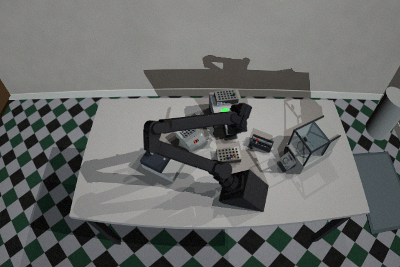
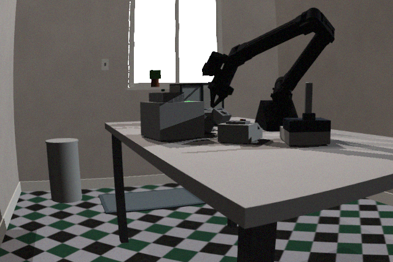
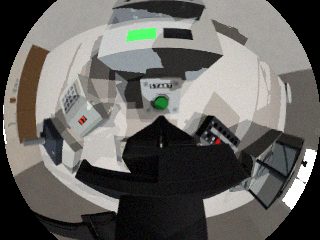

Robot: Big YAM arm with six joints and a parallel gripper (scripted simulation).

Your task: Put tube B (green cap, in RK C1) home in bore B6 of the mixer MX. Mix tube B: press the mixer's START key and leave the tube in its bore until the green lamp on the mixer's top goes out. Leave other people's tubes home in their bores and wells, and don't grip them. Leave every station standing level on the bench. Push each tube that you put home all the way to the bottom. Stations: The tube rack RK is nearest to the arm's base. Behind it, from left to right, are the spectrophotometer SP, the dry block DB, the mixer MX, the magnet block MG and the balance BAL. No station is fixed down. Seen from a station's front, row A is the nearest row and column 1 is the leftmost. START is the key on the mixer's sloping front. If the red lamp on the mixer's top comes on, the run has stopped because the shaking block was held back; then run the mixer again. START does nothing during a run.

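The mixer [image 1: 216, 106] [image 2: 177, 118] [image 3: 112, 46] stands at the back. The green lamp [image 1: 224, 109] [image 3: 141, 34] on its top is lit; the dark lamp beside it [image 3: 178, 34] is off. A green cap [image 1: 234, 94] [image 2: 163, 89] shows low in the back right part of the mixer's bore block; its exact depth cannot be told. The green START key [image 3: 161, 103] is in full view in the wrist view. My gripper [image 2: 213, 106] [image 3: 161, 119] is shut and empty, its tips just short of the key, seemingly apart from it.
The tube rack [image 1: 229, 161] with purple and orange caps is nearest the base. The dry block [image 1: 200, 142] [image 3: 87, 120] and spectrophotometer [image 1: 155, 162] [image 2: 306, 124] [image 3: 52, 141] stand left. The magnet block [image 1: 260, 145] and balance [image 1: 287, 162] stand right.
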